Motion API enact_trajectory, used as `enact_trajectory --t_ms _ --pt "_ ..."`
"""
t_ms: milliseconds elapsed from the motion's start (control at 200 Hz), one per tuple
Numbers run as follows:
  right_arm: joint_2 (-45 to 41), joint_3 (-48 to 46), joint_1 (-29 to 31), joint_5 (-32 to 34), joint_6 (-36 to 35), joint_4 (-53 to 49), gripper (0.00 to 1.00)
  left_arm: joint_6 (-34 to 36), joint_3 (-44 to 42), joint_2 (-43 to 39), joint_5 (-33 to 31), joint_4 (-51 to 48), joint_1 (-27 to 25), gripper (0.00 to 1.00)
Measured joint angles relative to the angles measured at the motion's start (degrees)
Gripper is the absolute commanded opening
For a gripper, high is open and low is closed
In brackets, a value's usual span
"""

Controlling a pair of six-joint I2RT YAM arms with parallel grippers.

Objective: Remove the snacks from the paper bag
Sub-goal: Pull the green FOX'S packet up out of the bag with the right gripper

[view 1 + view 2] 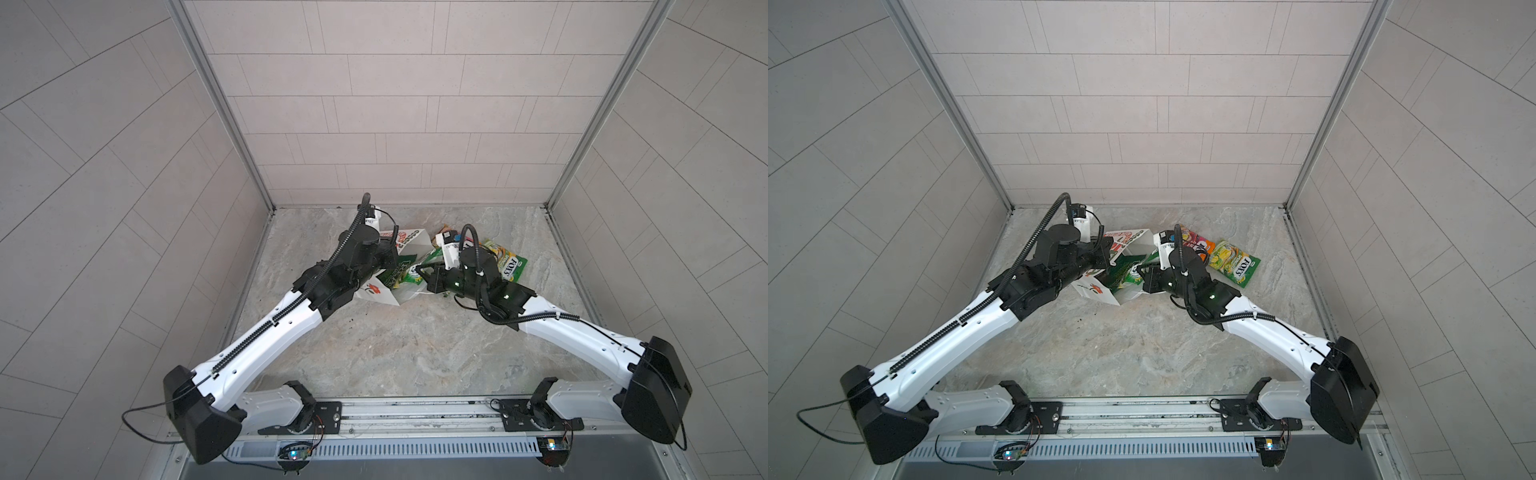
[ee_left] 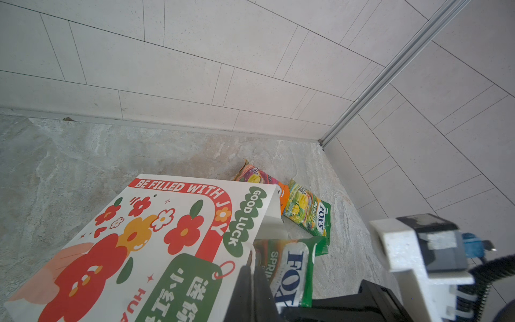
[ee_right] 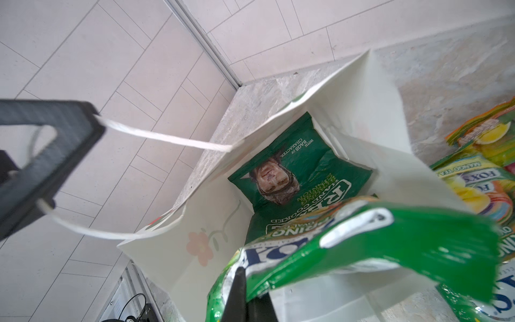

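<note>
Right claw (image 3: 248,301) clamps a glossy green FOX'S pouch (image 3: 362,239) at the mouth of the tall white paper bag (image 3: 370,92), seemingly to lift it out. Left claw (image 2: 252,290), shut on the thin string handles (image 3: 167,138), props it open. Deeper inside lies the dark green crisp bag (image 3: 301,167).

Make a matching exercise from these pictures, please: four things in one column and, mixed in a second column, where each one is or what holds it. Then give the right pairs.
Column one
1. dark green crisp bag
2. orange-pink pouch
3. string handles
4. green pouch at the bag's mouth

Column two
A. pinched in the left tool
B. lying on the table, outside the paper bag
C. gripped by the right tool
D. deep inside the paper bag

Pairs: 1-D, 2-B, 3-A, 4-C
</note>
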Motion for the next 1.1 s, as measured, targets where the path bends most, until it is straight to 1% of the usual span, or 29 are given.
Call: enact_trajectory --t_ms 310,465,620,941,1101 --pt "-6.8 0.4 -0.4 0.5 -2.2 -2.4 0.0 0.0 0.0 0.1 0.7 0.0 0.0 0.0" --pt "-8.6 2.6 -0.4 0.9 -3.2 -3.5 0.0 0.0 0.0 0.3 1.3 0.0 0.0 0.0" --pt "-11.0 5.1 -1.0 2.8 -5.2 -4.9 0.0 -0.1 0.0 0.8 2.0 0.0 0.0 0.0" --pt "-15.3 9.6 -5.4 9.6 -9.2 -11.0 0.0 0.0 0.0 0.9 3.5 0.1 0.0 0.0" --pt "-17.2 9.7 -10.4 12.1 -10.1 -15.9 0.0 0.0 0.0 0.9 4.5 0.0 0.0 0.0"
